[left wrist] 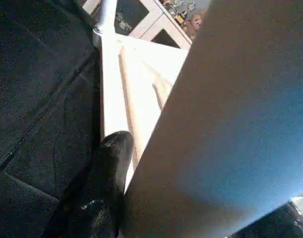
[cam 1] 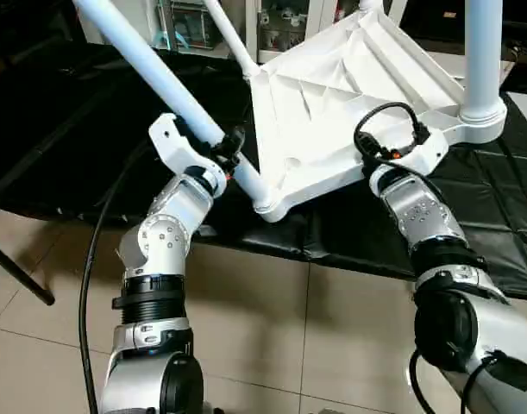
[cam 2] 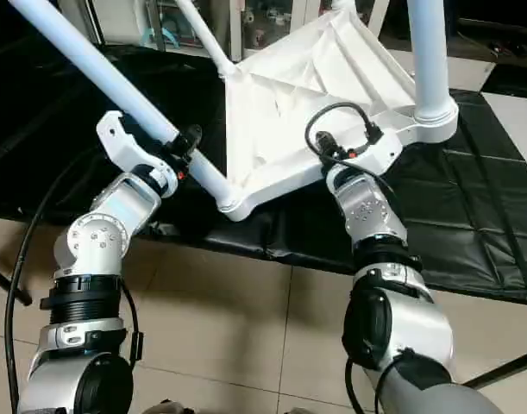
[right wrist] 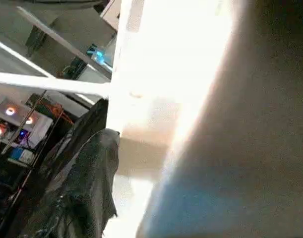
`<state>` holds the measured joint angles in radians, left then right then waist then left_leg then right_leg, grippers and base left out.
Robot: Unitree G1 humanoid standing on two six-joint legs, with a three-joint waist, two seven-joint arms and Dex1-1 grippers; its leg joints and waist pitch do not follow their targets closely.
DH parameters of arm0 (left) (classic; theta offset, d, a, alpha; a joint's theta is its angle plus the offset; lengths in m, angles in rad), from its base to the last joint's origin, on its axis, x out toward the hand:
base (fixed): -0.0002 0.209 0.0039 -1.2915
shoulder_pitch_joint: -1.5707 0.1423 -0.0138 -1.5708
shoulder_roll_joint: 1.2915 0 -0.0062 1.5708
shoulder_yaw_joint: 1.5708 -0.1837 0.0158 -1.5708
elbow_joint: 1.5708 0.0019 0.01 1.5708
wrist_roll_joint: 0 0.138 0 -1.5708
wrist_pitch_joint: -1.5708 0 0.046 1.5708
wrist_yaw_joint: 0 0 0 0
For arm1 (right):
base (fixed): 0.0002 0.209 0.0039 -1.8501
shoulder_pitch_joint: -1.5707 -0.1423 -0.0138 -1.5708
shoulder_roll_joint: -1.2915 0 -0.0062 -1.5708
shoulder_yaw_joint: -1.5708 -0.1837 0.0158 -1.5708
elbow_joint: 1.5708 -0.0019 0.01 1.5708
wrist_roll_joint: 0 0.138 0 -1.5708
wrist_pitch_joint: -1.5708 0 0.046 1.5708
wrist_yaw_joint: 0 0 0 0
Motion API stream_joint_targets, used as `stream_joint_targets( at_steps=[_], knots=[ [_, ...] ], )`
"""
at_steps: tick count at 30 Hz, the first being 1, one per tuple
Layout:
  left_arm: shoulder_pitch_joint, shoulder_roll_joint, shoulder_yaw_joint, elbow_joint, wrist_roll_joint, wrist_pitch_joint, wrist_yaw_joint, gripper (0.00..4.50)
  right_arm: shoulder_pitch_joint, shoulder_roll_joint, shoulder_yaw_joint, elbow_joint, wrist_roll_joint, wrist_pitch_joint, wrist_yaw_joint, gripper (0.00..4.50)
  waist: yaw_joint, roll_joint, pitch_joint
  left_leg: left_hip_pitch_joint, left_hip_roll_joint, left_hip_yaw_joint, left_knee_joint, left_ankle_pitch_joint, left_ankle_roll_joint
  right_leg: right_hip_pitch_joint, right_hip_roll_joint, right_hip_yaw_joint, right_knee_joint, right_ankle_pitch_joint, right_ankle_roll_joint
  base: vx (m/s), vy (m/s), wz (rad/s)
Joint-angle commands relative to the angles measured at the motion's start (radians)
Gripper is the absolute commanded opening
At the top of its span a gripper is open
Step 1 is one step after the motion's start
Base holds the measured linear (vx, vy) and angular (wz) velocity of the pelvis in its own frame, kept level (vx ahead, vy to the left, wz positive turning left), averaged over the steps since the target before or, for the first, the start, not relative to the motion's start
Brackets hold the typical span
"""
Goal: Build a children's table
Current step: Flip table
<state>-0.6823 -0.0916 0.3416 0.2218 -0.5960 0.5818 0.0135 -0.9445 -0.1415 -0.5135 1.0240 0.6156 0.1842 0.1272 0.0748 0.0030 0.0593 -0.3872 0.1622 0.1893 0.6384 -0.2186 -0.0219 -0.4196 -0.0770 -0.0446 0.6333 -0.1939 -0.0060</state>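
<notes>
Your left gripper (cam 1: 222,148) is pinched around a slanting white leg (cam 1: 164,82), its black fingers (left wrist: 109,168) pressed against the tube just above the point where that leg enters the near corner socket (cam 1: 267,205) of the table top (cam 1: 349,103). Your right gripper (cam 1: 385,148) sits against the near rim of the top at about 3 o'clock from that socket; a black finger lies close to the white plastic in the right wrist view, but you cannot tell whether the fingers are clamped on the edge or standing spread beside it. The top lies upside down and tilted, ribs facing you, with its low corner overhanging the front edge of the black-draped work table (cam 1: 505,250). A second leg (cam 1: 483,52) stands upright in the socket at 2 o'clock, and a third (cam 1: 228,34) slants away at 12 o'clock. You have open black cloth at 9 o'clock and at 4 o'clock of the top. Beige floor tiles (cam 1: 272,328) lie below the table edge, and shelving stands along the far wall at 12 o'clock.
</notes>
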Motion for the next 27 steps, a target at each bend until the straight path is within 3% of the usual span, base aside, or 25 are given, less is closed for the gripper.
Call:
stream_joint_targets(
  at_steps=[1,14,15,16,18,20,22,27],
  knots=[
    [0.014,-0.014,0.014,-0.018,-0.045,0.008,-0.037,2.27,-0.013,-0.028,-0.026,0.018,-0.008,-0.023,-0.035,2.69,-0.001,-0.027,-0.087,0.018,0.053,-0.013,-0.055,0.088,0.175,0.057,-0.062,0.032,-0.045,0.041,-0.292,0.0,0.0,0.0],
    [0.015,0.0,0.012,0.009,-0.012,-0.013,0.007,2.25,-0.04,-0.031,-0.05,0.024,0.006,-0.072,-0.029,2.32,0.0,-0.024,-0.088,0.018,0.053,-0.013,-0.054,0.089,0.179,0.055,-0.061,0.031,-0.044,0.042,-0.292,0.0,0.0,0.0],
    [0.015,0.0,0.012,0.009,-0.012,-0.013,0.007,2.81,-0.04,-0.031,-0.05,0.024,0.006,-0.072,-0.029,2.32,-0.001,-0.025,-0.088,0.018,0.052,-0.012,-0.054,0.089,0.181,0.055,-0.06,0.032,-0.044,0.043,-0.292,0.0,0.0,0.0],
    [0.014,-0.002,0.021,0.011,-0.028,-0.005,0.002,2.95,-0.045,-0.032,-0.049,0.02,0.003,-0.08,-0.029,2.31,0.0,-0.025,-0.087,0.018,0.052,-0.012,-0.054,0.085,0.179,0.056,-0.061,0.032,-0.044,0.04,-0.293,0.0,0.0,0.0],
    [0.015,-0.003,0.025,0.009,-0.04,-0.001,-0.004,2.96,-0.05,-0.035,-0.044,0.015,-0.005,-0.09,-0.029,2.29,0.001,-0.026,-0.087,0.017,0.051,-0.01,-0.054,0.072,0.171,0.056,-0.062,0.033,-0.045,0.029,-0.296,0.0,0.0,0.0],
    [0.018,0.003,0.018,0.004,-0.026,-0.008,-0.002,3.37,-0.055,-0.04,-0.025,0.002,-0.031,-0.118,-0.037,2.27,0.006,-0.026,-0.087,0.02,0.053,-0.006,-0.054,0.06,0.167,0.052,-0.06,0.033,-0.047,0.016,-0.29,0.0,0.0,0.0],
    [0.022,0.004,0.015,-0.003,-0.012,-0.02,0.009,3.41,-0.061,-0.051,-0.001,-0.014,-0.067,-0.155,-0.055,2.25,0.01,-0.026,-0.088,0.022,0.054,-0.005,-0.053,0.063,0.164,0.049,-0.059,0.033,-0.045,0.017,-0.283,0.0,0.0,0.0],
    [0.04,0.023,0.013,0.008,0.053,-0.065,0.072,3.82,-0.072,-0.072,0.036,-0.057,-0.136,-0.223,-0.102,2.21,0.012,-0.026,-0.092,0.014,0.053,-0.006,-0.046,0.096,0.173,0.043,-0.056,0.031,-0.036,0.054,-0.266,0.0,0.0,0.0]
  ],
)
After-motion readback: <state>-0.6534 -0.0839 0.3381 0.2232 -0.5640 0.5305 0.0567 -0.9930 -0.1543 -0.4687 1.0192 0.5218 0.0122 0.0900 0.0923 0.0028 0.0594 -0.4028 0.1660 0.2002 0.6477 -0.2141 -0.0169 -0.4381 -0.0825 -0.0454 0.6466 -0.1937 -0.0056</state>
